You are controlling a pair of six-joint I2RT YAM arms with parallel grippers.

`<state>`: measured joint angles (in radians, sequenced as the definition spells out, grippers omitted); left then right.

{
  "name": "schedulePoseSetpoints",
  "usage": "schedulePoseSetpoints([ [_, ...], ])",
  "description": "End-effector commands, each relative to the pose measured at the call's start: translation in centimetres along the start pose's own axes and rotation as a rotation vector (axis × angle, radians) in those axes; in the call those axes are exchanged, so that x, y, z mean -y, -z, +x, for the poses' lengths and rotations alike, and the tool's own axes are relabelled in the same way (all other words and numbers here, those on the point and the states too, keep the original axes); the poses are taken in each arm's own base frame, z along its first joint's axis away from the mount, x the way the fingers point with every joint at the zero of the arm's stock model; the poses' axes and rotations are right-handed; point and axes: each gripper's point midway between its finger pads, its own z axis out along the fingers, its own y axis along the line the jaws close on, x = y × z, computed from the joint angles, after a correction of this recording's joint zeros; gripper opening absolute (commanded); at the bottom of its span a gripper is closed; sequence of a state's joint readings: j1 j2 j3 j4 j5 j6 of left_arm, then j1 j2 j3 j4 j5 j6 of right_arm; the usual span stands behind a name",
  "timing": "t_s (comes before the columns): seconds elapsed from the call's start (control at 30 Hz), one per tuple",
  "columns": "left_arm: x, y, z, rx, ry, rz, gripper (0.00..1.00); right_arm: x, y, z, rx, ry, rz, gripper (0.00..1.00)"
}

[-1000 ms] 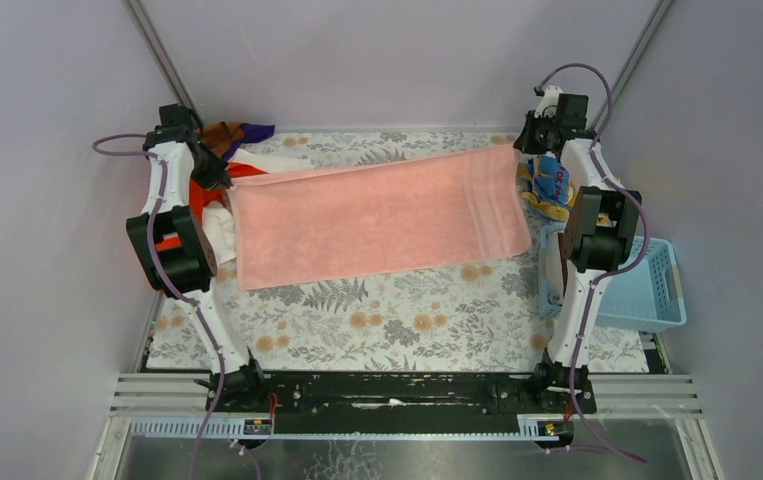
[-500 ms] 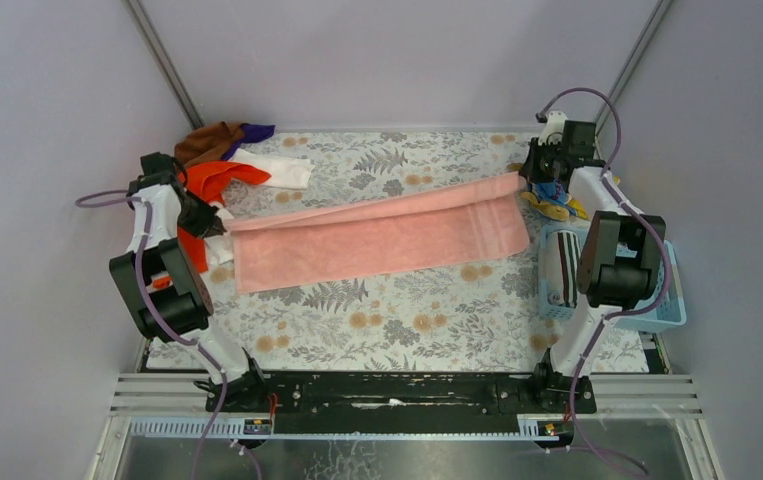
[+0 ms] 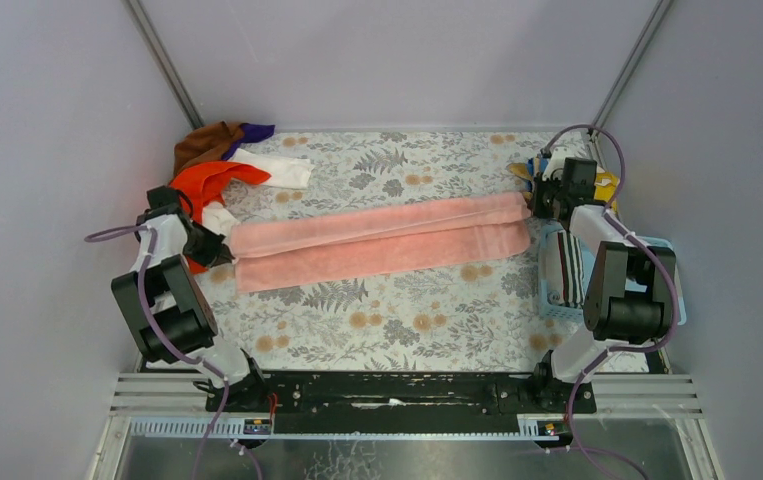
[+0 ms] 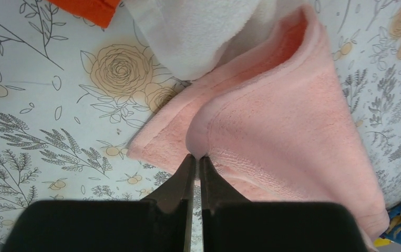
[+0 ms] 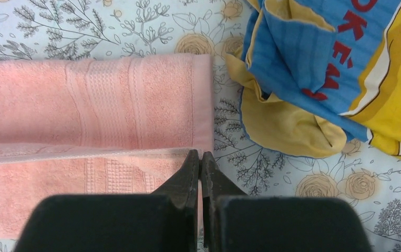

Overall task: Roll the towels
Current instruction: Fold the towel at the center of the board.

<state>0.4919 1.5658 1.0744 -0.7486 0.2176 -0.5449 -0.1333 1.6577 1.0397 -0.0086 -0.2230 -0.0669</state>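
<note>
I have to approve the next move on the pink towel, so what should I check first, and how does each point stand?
1. Left gripper shut on the pink towel's end: ok.
2. Right gripper shut on the other end: ok.
3. Long edges matched: not ok, the lower layer shows along the near side.
4. White cloth apart from the towel: not ok, it touches the left end.
5. Blue-and-yellow cloth apart from the towel: ok.

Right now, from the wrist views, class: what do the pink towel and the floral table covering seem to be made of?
Pink towel: likely cotton terry, matte and fuzzy, with a woven waffle band near its end. Floral table covering: smooth printed sheet, cloth or vinyl; the look leaves that open.
</note>
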Motion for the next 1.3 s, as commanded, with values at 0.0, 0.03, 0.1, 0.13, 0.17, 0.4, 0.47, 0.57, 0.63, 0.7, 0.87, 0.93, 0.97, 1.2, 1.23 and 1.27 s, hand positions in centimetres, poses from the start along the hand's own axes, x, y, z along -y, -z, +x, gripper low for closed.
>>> schedulePoseSetpoints([
  [0.0, -0.2, 0.1, -0.8, 0.068, 0.012, 0.020, 0.00, 1.6, 1.0, -1.6, 0.090, 0.002, 0.075, 0.00],
  [0.03, -0.4, 0.1, -0.6, 0.070, 0.015, 0.018, 0.00, 1.5, 1.0, -1.3, 0.087, 0.002, 0.071, 0.00],
  [0.1, -0.7, 0.1, -0.6, 0.085, 0.024, 0.008, 0.00, 1.2, 1.1, -1.1, 0.084, 0.002, 0.060, 0.00],
  [0.13, -0.9, 0.2, -0.6, 0.088, 0.024, 0.003, 0.00, 1.1, 1.2, -1.1, 0.085, 0.000, 0.056, 0.00],
  [0.17, -0.9, 0.2, -0.6, 0.091, 0.025, 0.001, 0.00, 1.0, 1.4, -1.2, 0.093, -0.002, 0.050, 0.00],
  [0.4, -1.8, -0.5, 1.1, 0.042, 0.039, -0.008, 0.00, 0.3, 1.7, -0.4, 0.087, -0.027, 0.023, 0.00],
  [0.47, -2.4, -0.6, 1.4, 0.047, 0.044, -0.029, 0.00, 0.1, 1.7, 0.1, 0.078, -0.030, 0.017, 0.00],
  [0.57, -3.1, -0.5, 1.4, 0.063, 0.051, -0.053, 0.00, 0.4, 2.0, 0.5, 0.084, -0.033, 0.041, 0.00],
  [0.63, -3.2, -0.4, 1.2, 0.074, 0.056, -0.061, 0.00, 0.8, 2.1, 0.8, 0.084, -0.034, 0.068, 0.00],
  [0.7, -3.3, -0.4, 1.4, 0.071, 0.065, -0.059, 0.00, 1.1, 2.2, 1.1, 0.079, -0.035, 0.087, 0.00],
  [0.87, -4.2, -0.9, 2.1, 0.071, 0.079, -0.080, 0.00, 1.5, 1.9, 2.4, 0.047, -0.062, 0.111, 0.00],
  [0.93, -4.6, -1.2, 2.3, 0.066, 0.076, -0.097, 0.00, 1.5, 1.8, 3.1, 0.031, -0.069, 0.116, 0.00],
  [0.97, -4.8, -1.4, 2.4, 0.058, 0.076, -0.102, 0.00, 1.5, 1.7, 3.3, 0.028, -0.071, 0.119, 0.00],
  [1.2, -5.2, -2.0, 2.8, 0.035, 0.078, -0.120, 0.02, 0.7, 1.4, 4.1, 0.014, -0.072, 0.073, 0.01],
  [1.23, -5.2, -1.9, 2.8, 0.040, 0.077, -0.118, 0.03, 0.5, 1.5, 4.1, 0.014, -0.068, 0.057, 0.01],
  [1.27, -5.1, -1.8, 2.6, 0.045, 0.072, -0.117, 0.04, 0.2, 1.6, 3.9, 0.021, -0.066, 0.042, 0.01],
])
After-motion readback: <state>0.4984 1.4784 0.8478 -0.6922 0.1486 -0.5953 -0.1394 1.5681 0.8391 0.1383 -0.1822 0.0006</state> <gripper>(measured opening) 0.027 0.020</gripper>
